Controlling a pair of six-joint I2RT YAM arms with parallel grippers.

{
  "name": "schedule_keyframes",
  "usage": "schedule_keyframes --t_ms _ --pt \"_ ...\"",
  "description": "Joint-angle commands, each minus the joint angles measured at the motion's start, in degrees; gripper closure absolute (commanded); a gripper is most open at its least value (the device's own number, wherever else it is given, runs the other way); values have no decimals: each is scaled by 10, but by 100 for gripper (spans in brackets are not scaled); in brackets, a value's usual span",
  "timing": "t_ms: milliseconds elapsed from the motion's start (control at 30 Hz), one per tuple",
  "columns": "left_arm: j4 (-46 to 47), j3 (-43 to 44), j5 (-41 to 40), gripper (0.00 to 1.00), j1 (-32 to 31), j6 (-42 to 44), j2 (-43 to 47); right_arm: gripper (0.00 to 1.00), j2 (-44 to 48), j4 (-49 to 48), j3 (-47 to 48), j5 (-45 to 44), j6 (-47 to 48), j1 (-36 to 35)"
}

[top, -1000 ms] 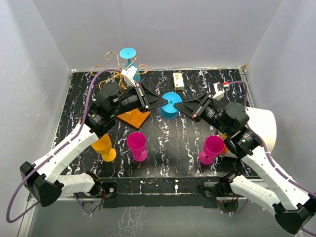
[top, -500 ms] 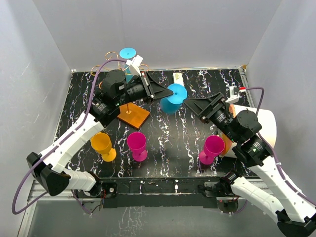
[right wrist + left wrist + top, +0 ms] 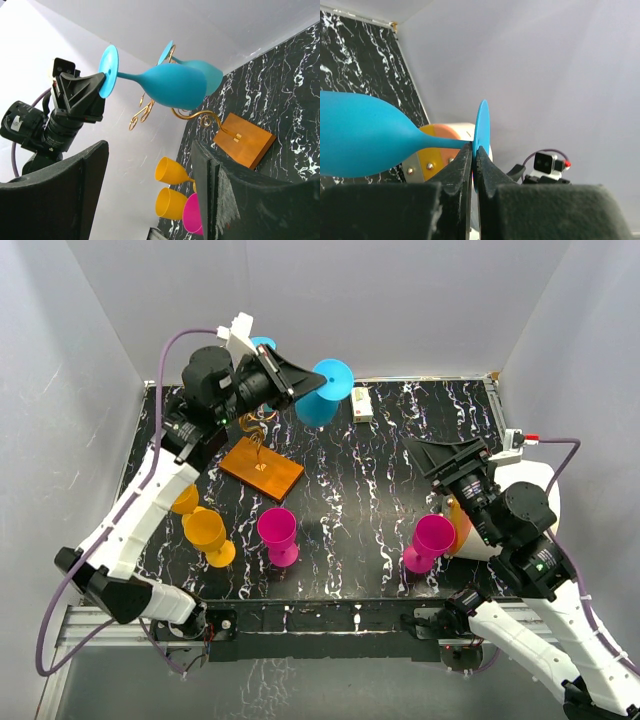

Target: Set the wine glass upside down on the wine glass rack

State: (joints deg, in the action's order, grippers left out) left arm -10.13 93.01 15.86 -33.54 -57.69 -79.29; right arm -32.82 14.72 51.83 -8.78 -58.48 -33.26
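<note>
1. The left gripper (image 3: 318,386) is up high over the back-left of the table (image 3: 380,490). Its jaws are pinched tight on the blue wine glass (image 3: 322,395).
2. Look at that glass: solid sky-blue, opaque, with a rounded tulip bowl, a thin stem and a flat disc foot.
3. The left wrist view shows the grip. The two black fingers clamp the thin foot disc right where the stem meets it, and the glass (image 3: 360,135) hangs upside down with its bowl pointing toward the table.
4. It's held in the air, not on any arm of the wine glass rack (image 3: 265,470).
5. The rack is a flat orange-brown block carrying a slim gold stem with curling wire loops. It stands at the back left, under the left arm.
6. From the right wrist, the held glass (image 3: 172,85) crosses in front of the rack's gold curls (image 3: 192,115). Whether they touch, I cannot tell.
7. A second blue glass (image 3: 207,70) is up among those curls.
8. The right gripper (image 3: 447,450) hangs over the right side with its jaws spread wide and nothing in them.
9. Writing? A small white box (image 3: 362,403) sits by the back edge, but its print is too small to read.
</note>
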Motion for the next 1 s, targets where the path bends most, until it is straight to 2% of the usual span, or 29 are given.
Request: schedule_keyframes --t_ms 0,100,233,333,567,967 --pt "12 43 98 100 39 -33 -44 35 -1 -4 24 -31 18 1" --pt "61 41 153 100 60 -82 -69 35 -5 -1 28 -31 18 1" --pt "98 53 180 100 75 -105 -102 35 -8 0 27 -33 18 1" --pt "74 79 177 100 87 -96 -124 35 -11 1 31 -34 19 2" --pt "83 100 186 100 129 -104 -155 35 -13 6 35 -37 19 1" --pt "82 88 188 100 165 -139 -159 35 -12 23 47 -42 19 1"
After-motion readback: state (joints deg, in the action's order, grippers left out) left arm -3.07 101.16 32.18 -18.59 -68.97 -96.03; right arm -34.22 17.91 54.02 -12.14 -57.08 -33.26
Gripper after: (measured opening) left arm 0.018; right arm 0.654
